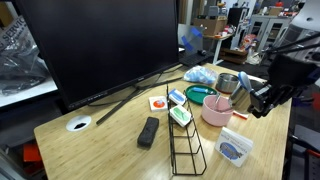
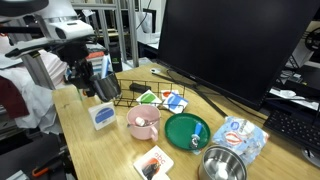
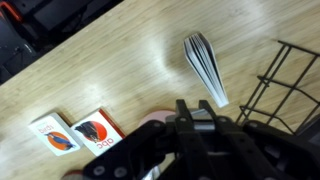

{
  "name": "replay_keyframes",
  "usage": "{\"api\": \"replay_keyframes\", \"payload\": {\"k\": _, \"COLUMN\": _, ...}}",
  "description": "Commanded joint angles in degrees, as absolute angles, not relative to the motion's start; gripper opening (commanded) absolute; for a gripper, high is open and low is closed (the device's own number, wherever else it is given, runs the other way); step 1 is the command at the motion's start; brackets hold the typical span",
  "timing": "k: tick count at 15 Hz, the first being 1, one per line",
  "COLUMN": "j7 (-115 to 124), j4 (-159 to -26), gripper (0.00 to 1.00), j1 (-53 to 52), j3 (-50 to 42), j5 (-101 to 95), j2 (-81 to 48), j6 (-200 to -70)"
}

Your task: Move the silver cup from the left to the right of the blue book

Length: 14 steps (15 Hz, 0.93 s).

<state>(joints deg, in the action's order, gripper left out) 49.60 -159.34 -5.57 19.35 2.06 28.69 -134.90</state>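
The silver cup is a short shiny metal cup standing near the table edge, beside the teal bowl. The blue book is small, white and blue, and stands upright; the wrist view shows its fanned pages from above. My gripper hovers above the table between the book and the pink bowl, well away from the cup. Its fingers are nearly together and most likely hold something.
A black wire rack stands by the book. A big monitor fills the back. There are also a black remote, picture cards and a blue-white plastic bag.
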Motion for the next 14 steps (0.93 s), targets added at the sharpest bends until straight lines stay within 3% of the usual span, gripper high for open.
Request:
{"api": "replay_keyframes", "payload": {"k": 1, "j7": 54.12, "j4": -159.49, "gripper": 0.04, "j1": -3.32, "j3": 17.32, "j5": 3.29, "j2": 26.72, "j6": -133.11}}
{"api": "replay_keyframes", "payload": {"k": 8, "j7": 57.21, "j4": -160.9, "gripper": 0.04, "j1": -2.8, "j3": 12.46, "j5": 6.99, "j2": 20.22, "j6": -133.63}}
{"api": "replay_keyframes", "payload": {"k": 9, "j7": 57.16, "j4": -160.77, "gripper": 0.16, "j1": -2.83, "j3": 12.08, "j5": 7.18, "j2": 19.05, "j6": -133.7}}
{"api": "replay_keyframes", "payload": {"k": 12, "j7": 57.15, "j4": -160.39, "gripper": 0.16, "j1": -3.03, "j3": 12.11, "j5": 7.09, "j2": 18.95, "j6": -133.71}}
{"api": "replay_keyframes", "payload": {"k": 13, "j7": 57.15, "j4": -160.39, "gripper": 0.04, "j1": -3.04, "j3": 12.12, "j5": 7.1, "j2": 19.08, "j6": -133.71}}
{"api": "replay_keyframes", "payload": {"k": 14, "j7": 55.62, "j4": -160.35, "gripper": 0.04, "j1": -3.75, "j3": 11.64, "j5": 8.61, "j2": 18.37, "j6": -134.64}}
